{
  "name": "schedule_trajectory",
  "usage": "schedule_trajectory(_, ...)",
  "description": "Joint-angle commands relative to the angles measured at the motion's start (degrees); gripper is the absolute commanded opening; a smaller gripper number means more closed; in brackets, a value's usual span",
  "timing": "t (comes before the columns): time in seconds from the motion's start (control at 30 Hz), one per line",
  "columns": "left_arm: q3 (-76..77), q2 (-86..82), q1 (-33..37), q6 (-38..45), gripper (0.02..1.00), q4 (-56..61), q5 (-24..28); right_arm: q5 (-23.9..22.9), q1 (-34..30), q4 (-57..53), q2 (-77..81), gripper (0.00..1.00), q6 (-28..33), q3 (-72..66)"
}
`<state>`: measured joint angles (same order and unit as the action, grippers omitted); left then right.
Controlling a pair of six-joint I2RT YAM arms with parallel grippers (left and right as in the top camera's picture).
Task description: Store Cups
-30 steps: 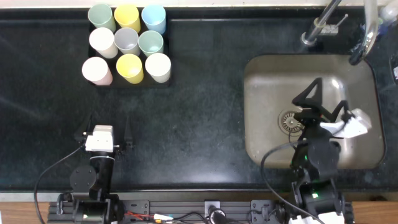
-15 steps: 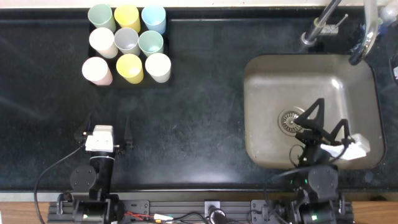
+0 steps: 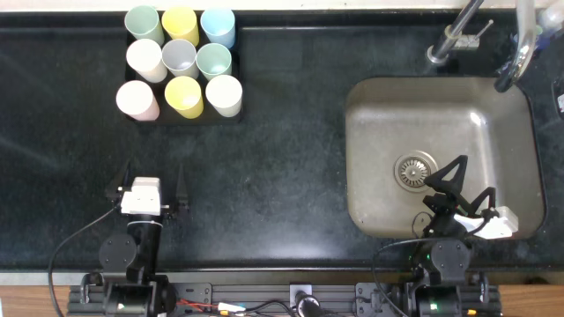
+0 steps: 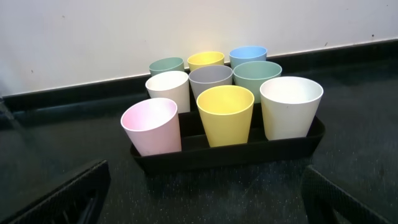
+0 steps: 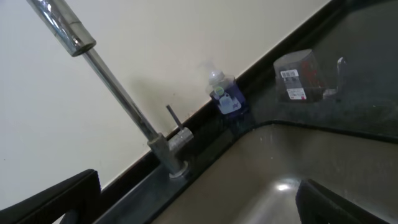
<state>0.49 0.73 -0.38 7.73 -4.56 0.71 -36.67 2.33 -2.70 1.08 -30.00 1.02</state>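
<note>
Right claw drew back, spread wide, empty; cups stand close together.

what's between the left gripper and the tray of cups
Nothing but bare dark countertop lies between the left gripper and the tray of cups; the top and left wrist views both show it.

Light is even and diffuse, coming from overhead. The black counter absorbs most of it, with a faint pale sheen at 9 o'clock. The sink at 3 o'clock gives soft grey glare. There is a bright highlight along the faucet. The cups at 11 o'clock are flatly lit, with short, soft shadows.
</note>
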Motion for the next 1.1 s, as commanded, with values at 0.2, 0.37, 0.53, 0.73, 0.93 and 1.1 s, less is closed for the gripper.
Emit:
schedule_trajectory(0.2,-0.02,-0.57,0.04,0.83,1.0,-0.24,0.52,-0.63,-0.11,0.09,-0.92,0.996,-0.02,-0.76)
schedule_trajectory(0.37,-0.02,-0.57,0.04,0.83,1.0,-0.24,0.52,0.63,-0.09,0.28,-0.92,0.998,-1.05,-0.76)
schedule_trajectory(0.53,-0.02,-0.57,0.04,0.83,1.0,-0.24,0.52,11.63,-0.17,0.33,-0.92,0.996,-4.85,-0.76)
schedule_trajectory(0.73,-0.02,-0.57,0.04,0.83,0.998,-0.24,0.52,39.58,-0.22,-1.16,-0.92,0.998,11.39,-0.76)
schedule_trajectory(0.93,-0.02,-0.57,0.04,0.83,1.0,-0.24,0.52,36.48,-0.24,-1.77,-0.9,0.996,25.4,-0.74)
schedule_trajectory(1.1,-0.02,-0.57,0.04,0.83,1.0,-0.24,0.52,36.22,-0.59,-1.77,-0.9,0.998,30.05,-0.74)
